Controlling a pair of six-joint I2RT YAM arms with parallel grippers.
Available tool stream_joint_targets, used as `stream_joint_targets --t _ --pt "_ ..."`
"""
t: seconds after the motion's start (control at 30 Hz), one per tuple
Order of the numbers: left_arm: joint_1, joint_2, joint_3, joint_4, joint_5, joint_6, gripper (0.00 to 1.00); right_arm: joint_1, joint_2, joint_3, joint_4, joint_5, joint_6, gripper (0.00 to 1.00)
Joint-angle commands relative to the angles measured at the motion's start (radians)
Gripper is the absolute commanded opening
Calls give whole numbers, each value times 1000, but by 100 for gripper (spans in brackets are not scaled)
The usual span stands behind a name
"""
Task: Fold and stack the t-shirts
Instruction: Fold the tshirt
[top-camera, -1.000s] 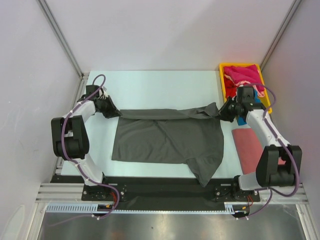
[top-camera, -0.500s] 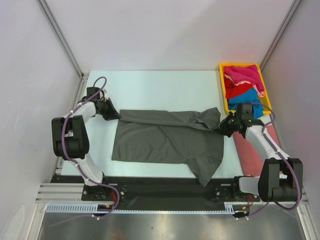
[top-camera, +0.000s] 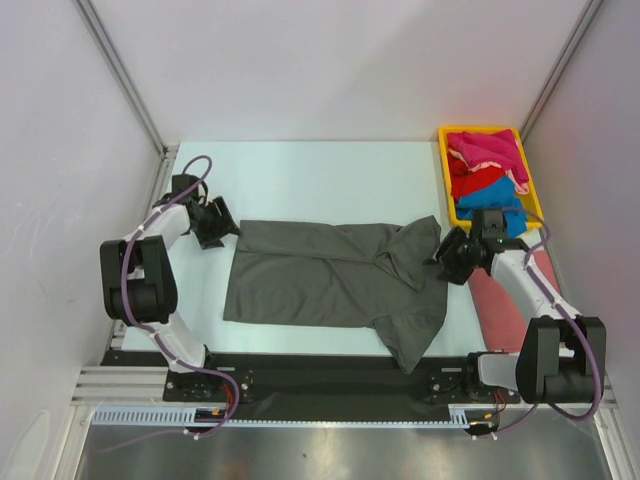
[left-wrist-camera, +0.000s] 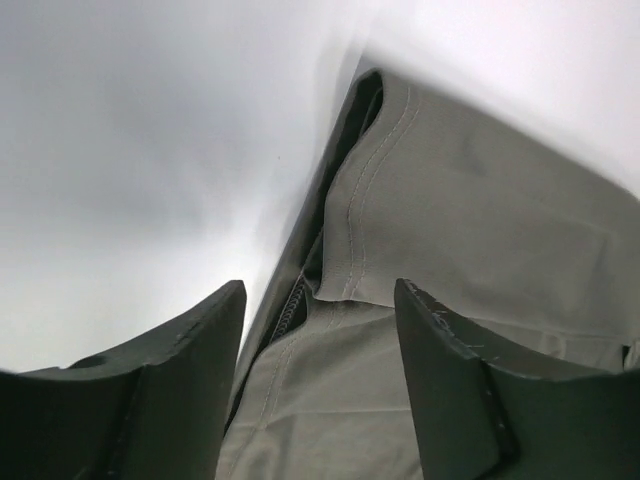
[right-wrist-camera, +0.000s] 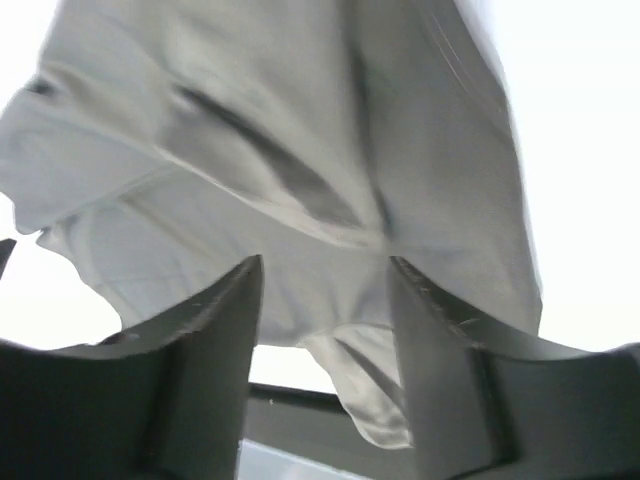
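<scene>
A large dark grey t-shirt (top-camera: 330, 285) lies spread in the middle of the table, its far edge folded over toward me. My left gripper (top-camera: 218, 228) stands open at the shirt's far left corner. In the left wrist view the hemmed cloth (left-wrist-camera: 470, 210) lies loose between the fingers of that gripper (left-wrist-camera: 320, 300). My right gripper (top-camera: 447, 256) is open at the shirt's bunched right edge. The right wrist view shows the cloth (right-wrist-camera: 270, 130) slack ahead of its fingers (right-wrist-camera: 325, 275), not pinched.
A yellow tray (top-camera: 442, 170) at the far right holds a magenta shirt (top-camera: 485, 148), a red one (top-camera: 465, 183) and a blue one (top-camera: 500, 190). A salmon-pink shirt (top-camera: 497, 295) lies flat on the table under my right arm. Walls enclose the table.
Both grippers carried the grey shirt's far edge toward me, folding it over, then opened and let go. The cloth has settled on the table.
</scene>
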Motion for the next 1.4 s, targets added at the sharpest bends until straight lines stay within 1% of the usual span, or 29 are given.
stream_joint_targets --t 0.0,0.1,0.13,0.17,0.2,0.23,0.3,0.4,0.47,0.53,0.63,0.67,0.73,0.77,0.83,0.87,0.9,0.93,0.97,1.03,1.07,1.13,1.27,1.3,1.33,1.37 --pt "0 -79 82 0 -56 38 68 1 50 194 -1 59 -162 62" --pt "0 11 159 5 -7 44 71 23 194 310 20 45 -196 63" --pt "-1 45 176 11 11 50 71 36 221 333 33 74 -210 63" --pt "-1 74 199 11 65 53 71 44 274 350 39 87 -250 63" --pt "-3 133 241 0 88 56 70 51 303 396 27 108 -268 63" --pt "-6 154 257 3 105 58 70 51 329 422 12 121 -285 63" --pt "-16 207 284 5 110 73 71 51 401 497 -22 148 -327 63" --pt "-26 260 294 -7 96 100 72 51 455 537 4 154 -348 64" --pt "-24 275 292 -7 87 98 72 59 491 577 -25 174 -350 65" --pt "-26 298 297 -4 91 94 71 83 524 613 -42 222 -373 66" --pt "-26 321 303 3 123 75 65 93 570 651 -68 271 -406 66" --pt "-24 326 299 20 137 67 59 93 586 668 -82 291 -408 67" --pt "-24 332 279 46 185 32 50 94 622 682 -82 302 -423 67" --pt "-24 341 272 69 202 19 41 96 633 691 -79 306 -426 67" --pt "-24 347 263 77 209 -5 29 96 652 700 -82 329 -434 67" --pt "-23 350 263 75 206 -7 15 96 667 708 -82 334 -445 67" --pt "-20 349 263 75 197 -11 8 97 673 713 -84 340 -454 67" --pt "-17 346 265 69 183 -11 3 97 675 714 -84 348 -462 68" --pt "-6 341 265 59 173 -11 0 99 681 719 -90 351 -471 68" --pt "10 323 272 43 150 -8 0 97 686 736 -99 352 -463 68" --pt "26 312 274 43 116 -5 0 97 686 733 -90 343 -456 68" --pt "45 297 291 45 93 -2 0 99 692 717 -56 316 -448 68" --pt "79 306 343 23 93 -5 0 99 725 725 -38 283 -439 68" --pt "79 313 366 11 97 4 2 99 732 728 -33 282 -443 69" --pt "79 324 374 0 99 4 9 99 745 737 -26 282 -442 69" --pt "80 326 375 -12 102 4 21 97 750 751 -27 256 -442 68"
